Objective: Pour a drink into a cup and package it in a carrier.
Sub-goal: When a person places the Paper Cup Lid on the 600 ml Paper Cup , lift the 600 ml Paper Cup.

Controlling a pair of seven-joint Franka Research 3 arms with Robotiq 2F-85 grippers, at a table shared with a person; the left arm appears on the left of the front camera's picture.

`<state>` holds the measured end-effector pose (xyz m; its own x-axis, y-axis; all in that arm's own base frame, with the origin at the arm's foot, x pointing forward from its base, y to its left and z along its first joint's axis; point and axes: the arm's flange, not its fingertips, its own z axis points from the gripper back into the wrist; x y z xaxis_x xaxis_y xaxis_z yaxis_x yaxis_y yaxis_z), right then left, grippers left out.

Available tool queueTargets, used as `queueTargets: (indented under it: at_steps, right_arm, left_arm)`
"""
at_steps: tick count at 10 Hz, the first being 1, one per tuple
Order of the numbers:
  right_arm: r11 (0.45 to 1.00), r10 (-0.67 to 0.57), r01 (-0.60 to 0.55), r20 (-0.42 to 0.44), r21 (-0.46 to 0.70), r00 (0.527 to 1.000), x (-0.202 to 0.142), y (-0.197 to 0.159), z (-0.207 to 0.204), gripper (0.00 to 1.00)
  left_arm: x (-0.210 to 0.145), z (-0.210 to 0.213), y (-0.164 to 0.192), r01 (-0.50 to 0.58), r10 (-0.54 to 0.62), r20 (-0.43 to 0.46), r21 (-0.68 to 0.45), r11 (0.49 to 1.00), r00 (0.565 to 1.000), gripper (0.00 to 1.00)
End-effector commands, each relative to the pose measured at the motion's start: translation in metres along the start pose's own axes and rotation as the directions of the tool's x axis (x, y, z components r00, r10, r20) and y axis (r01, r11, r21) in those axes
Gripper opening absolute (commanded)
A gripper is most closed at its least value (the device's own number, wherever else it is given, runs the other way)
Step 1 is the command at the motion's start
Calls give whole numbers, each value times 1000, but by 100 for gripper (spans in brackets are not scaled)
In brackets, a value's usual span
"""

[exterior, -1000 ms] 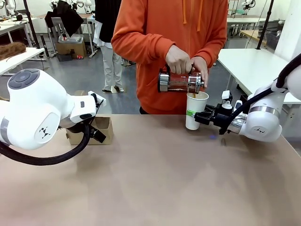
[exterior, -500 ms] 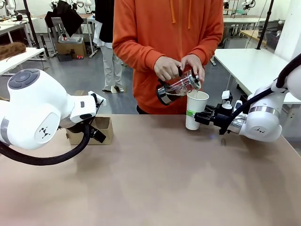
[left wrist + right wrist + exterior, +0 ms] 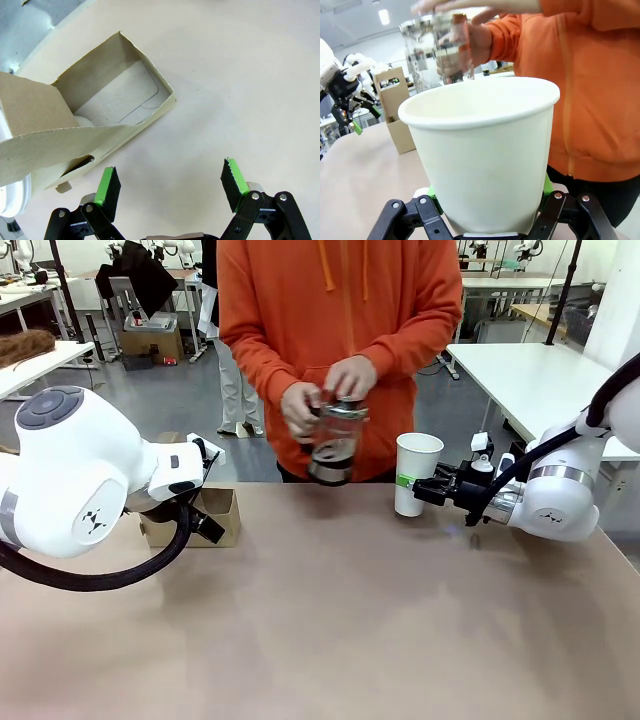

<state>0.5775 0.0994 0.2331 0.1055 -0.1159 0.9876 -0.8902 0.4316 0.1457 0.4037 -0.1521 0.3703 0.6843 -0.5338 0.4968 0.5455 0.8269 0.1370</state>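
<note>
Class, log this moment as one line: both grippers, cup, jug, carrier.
right gripper: shut on cup | left gripper: open, near carrier | jug: in person's hands, apart from cup

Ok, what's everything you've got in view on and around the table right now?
cup: one, white, standing on the table's far right part, top open, no lid
jug: one, clear glass with metal trim, held above the table's far edge, left of the cup
drink: dark, low in the jug
carrier: one, brown cardboard, on the table at far left, partly behind the left arm
table: one, tan
person's hands: two, both on the jug, sleeves orange
left gripper: black, green pads, open, holding nothing, over the table beside the carrier
right gripper: black, green pads, shut on the cup, about halfway up its wall
</note>
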Motion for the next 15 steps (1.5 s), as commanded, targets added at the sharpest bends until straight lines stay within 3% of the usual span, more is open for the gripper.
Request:
queueTargets:
  at_steps: [1, 15]
  right_arm:
    - [1000, 3, -3, -5, -9, 1000, 3, 0, -3, 80]
    - [1000, 3, -3, -5, -9, 1000, 3, 0, -3, 80]
  left_arm:
    - [0, 0, 0, -1, 1, 1, -2, 1000, 1000, 100]
    - [0, 0, 0, -1, 1, 1, -2, 1000, 1000, 100]
